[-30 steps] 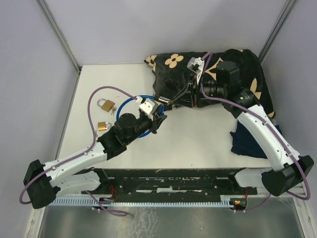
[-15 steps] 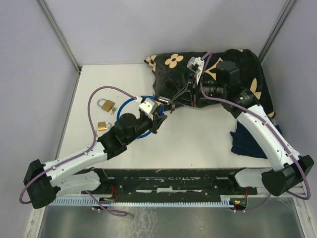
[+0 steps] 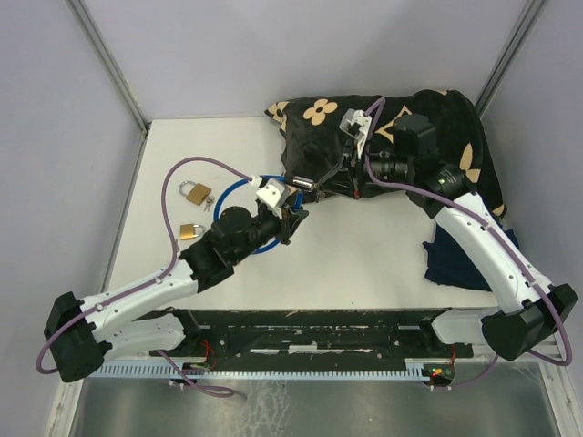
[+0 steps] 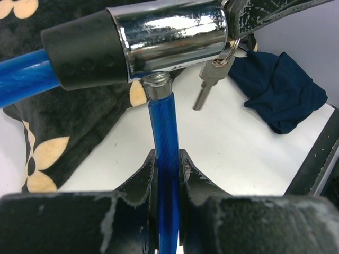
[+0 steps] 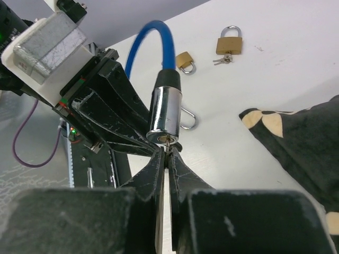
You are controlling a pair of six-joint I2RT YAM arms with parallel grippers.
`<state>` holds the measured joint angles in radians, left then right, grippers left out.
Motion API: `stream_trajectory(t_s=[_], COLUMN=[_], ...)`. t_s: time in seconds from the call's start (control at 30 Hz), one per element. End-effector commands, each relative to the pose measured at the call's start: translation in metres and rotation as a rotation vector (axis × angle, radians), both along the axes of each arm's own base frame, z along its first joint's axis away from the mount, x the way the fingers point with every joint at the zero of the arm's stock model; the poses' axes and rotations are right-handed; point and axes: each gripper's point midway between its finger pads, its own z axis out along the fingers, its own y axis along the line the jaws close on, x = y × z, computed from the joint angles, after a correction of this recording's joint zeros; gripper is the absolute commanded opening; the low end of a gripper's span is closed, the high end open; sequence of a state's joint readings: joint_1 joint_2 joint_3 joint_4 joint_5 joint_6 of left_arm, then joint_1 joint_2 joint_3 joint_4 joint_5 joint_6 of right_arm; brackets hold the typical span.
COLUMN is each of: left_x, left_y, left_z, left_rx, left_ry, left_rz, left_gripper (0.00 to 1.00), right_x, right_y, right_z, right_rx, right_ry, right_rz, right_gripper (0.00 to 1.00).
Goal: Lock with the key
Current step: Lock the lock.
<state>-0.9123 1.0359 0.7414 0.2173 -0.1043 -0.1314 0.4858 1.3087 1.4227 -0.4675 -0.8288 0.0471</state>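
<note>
A blue cable lock (image 4: 166, 132) with a chrome barrel (image 4: 169, 34) is held off the table. My left gripper (image 4: 167, 159) is shut on the blue cable just below the barrel. In the right wrist view the barrel (image 5: 165, 114) faces me end-on, with the key (image 5: 169, 144) standing in its keyhole. My right gripper (image 5: 168, 153) is shut on the key's head. A spare key (image 4: 207, 87) dangles from the ring beside the barrel. From the top view the two grippers meet at the barrel (image 3: 301, 187), left gripper (image 3: 290, 206) below it, right gripper (image 3: 315, 185) beside it.
Two brass padlocks (image 3: 194, 192) (image 3: 191, 231) lie at the table's left. A black cloth with tan flowers (image 3: 401, 118) is heaped at the back right. A navy cloth (image 3: 455, 259) lies by the right arm. The lock's blue loop (image 3: 239, 187) curves behind the left wrist.
The right gripper's jaws have closed on the key in the barrel. The left gripper keeps its hold on the cable and has hardly moved.
</note>
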Motion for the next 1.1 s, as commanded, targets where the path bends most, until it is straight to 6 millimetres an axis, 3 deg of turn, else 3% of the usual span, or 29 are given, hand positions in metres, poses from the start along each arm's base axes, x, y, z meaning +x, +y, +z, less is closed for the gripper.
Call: stream_trajectory(t_s=[0.0,0.43,0.6,1.07], left_x=[0.004,-0.003,0.000,-0.002], left_y=[-0.004,-0.014,-0.017,-0.034], left_z=[0.056,0.045,0.042,0.008], left_rx=[-0.144,-0.137,-0.178,-0.194], left_ry=[-0.075,0.036,0.122,0.395], left_rz=[0.014,-0.037,-0.094,-0.318], left_gripper=[0.03,0.03,0.03,0.03], right_x=[-0.001,-0.003,0.001,0.025], right_y=[0.000,-0.011,-0.022,-0.035], right_z=[0.009,-0.010,-0.027,-0.032], right_rx=[-0.024,-0.470,-0.692,-0.895], right_ry=[-0.072,-0.559,-0.737,-0.892], right_rz=[0.008,0.087,0.166,0.123], right_gripper=[0.05,0.02,0.02,0.02])
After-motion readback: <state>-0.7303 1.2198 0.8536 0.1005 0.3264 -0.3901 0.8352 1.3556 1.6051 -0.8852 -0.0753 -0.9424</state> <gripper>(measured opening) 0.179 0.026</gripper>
